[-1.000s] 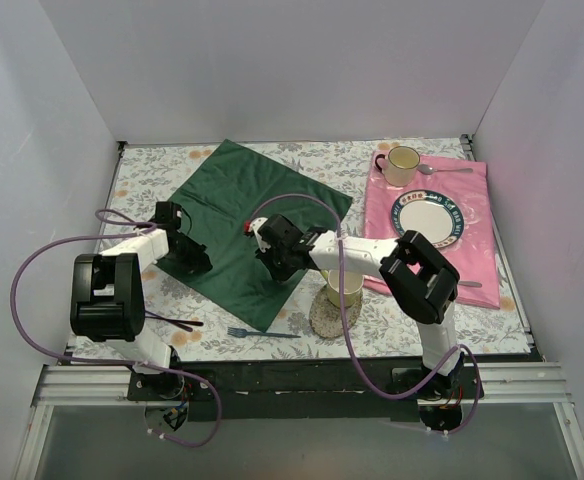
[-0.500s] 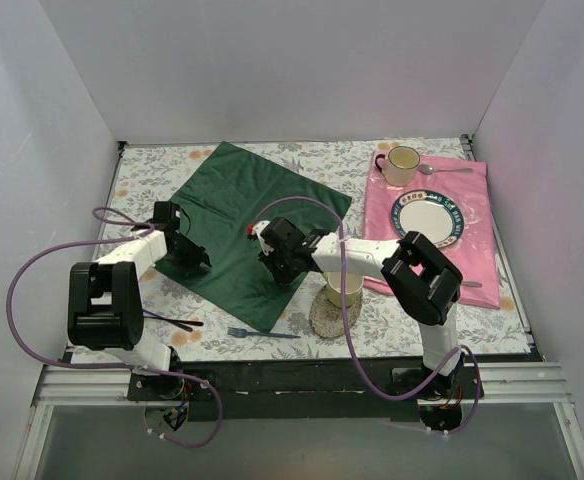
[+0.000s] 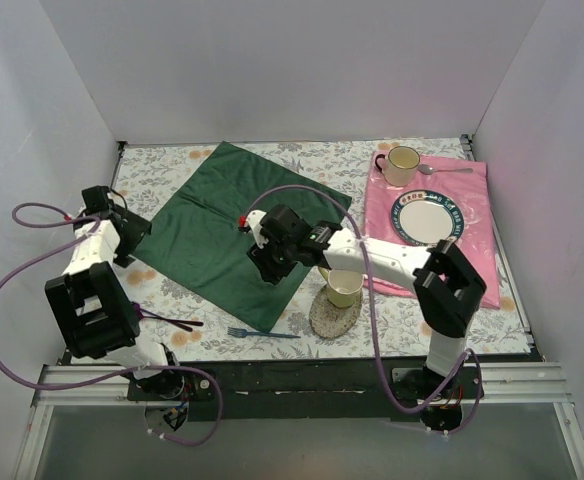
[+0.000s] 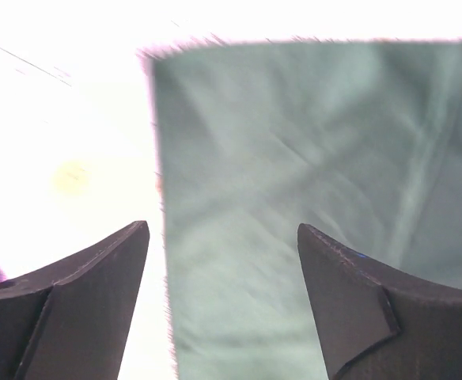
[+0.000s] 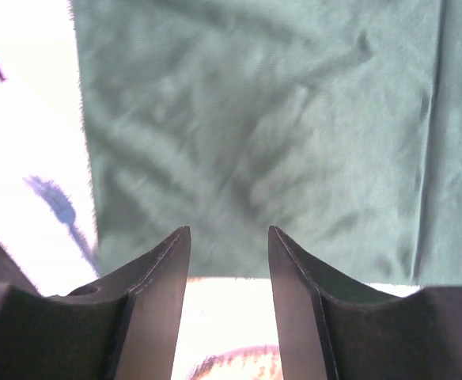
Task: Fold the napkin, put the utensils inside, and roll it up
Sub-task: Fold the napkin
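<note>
Right end effector gapes, apparently empty, above the napkin.

From above, soft, even light fills the white enclosure. The floral bench is bright without glare, shadows under the arms are faint, and detail is sharp. Both wrist views are overexposed: the bench burns out to plain white, and the napkin looks washed-out, pale and slightly smeared, with a pinkish fringe along its edge. The left pincer and right pincer are dark, soft-edged shapes. The fork is a blue blur.
</note>
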Tool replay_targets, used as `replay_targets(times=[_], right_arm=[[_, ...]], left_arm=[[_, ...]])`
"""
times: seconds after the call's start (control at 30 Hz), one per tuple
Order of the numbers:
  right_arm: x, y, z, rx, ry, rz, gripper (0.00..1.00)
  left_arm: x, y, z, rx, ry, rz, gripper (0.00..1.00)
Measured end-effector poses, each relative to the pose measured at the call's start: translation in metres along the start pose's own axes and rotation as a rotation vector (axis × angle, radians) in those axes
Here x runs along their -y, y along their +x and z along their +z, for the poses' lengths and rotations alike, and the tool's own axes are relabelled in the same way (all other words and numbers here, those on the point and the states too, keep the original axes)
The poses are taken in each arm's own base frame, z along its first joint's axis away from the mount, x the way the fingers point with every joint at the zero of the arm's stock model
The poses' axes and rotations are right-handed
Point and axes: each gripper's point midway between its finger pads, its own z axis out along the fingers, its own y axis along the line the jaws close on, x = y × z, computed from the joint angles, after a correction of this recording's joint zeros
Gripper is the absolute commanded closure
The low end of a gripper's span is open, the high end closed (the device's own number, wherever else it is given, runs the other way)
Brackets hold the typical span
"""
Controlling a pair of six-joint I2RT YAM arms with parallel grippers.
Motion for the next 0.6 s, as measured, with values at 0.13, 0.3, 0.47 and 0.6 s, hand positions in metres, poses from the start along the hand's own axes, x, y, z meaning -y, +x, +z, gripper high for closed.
replay_targets(times=[0.13, 0.3, 0.47, 0.6], right_arm=[[-0.011, -0.003, -0.033, 0.069, -0.051, -0.004, 0.47], [-0.007, -0.007, -0.066, 0.152, -0.070, 0.004, 0.48], [0.010, -0.009, -0.072, 0.186, -0.045, 0.029, 0.49], [0.012, -0.003, -0.070, 0.174, -0.041, 0.034, 0.49]], left_arm=[[-0.036, -0.017, 0.017, 0.028, -0.125, 0.037, 0.33], [-0.060, -0.019, 0.041, -0.035, -0.179, 0.105, 0.47], [-0.061, -0.039, 0.066, -0.046, -0.177, 0.127, 0.55], [-0.063, -0.038, 0.069, -0.051, -0.178, 0.148, 0.59]])
